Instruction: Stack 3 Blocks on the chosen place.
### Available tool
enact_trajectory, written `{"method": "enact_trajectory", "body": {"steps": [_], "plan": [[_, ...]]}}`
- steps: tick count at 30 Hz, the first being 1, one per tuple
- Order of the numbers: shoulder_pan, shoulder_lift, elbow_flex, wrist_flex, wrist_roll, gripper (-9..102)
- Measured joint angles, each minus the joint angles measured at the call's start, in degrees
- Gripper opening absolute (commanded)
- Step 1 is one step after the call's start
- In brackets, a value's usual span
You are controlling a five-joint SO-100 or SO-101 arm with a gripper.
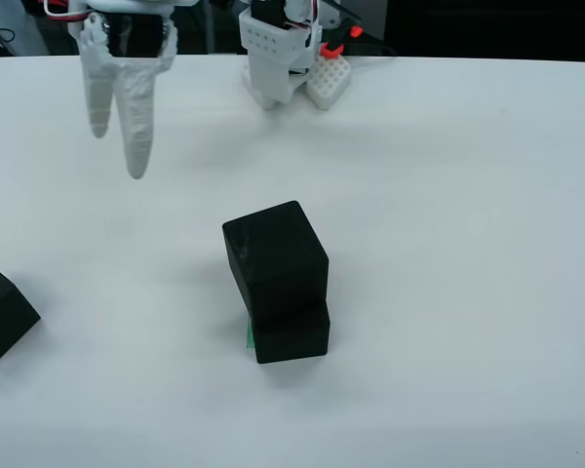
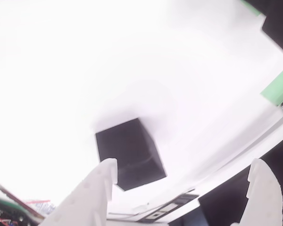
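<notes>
Front view: two black blocks [image 1: 278, 283] stacked on the green square [image 1: 249, 334], upper one skewed. Third block [image 1: 0, 312] at the desk's [image 1: 448, 244] left edge. Gripper [image 1: 117, 146] raised, jaws released, empty.

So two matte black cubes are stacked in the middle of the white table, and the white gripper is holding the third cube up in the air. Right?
Not quite. In the view from the front, the white two-finger gripper hangs empty; the third matte black cube sits on the white table at the left edge. The two stacked matte black cubes are indeed mid-table.
</notes>
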Motion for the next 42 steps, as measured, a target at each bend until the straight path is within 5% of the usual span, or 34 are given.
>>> {"method": "enact_trajectory", "body": {"steps": [12,29,42], "plan": [[16.3,-11.4,-5.7,-11.3,-14.0,35],[14.2,-37.6,-33.9,-18.5,-13.9,34],[7.6,-45.0,-35.4,-24.0,-13.9,34]]}}
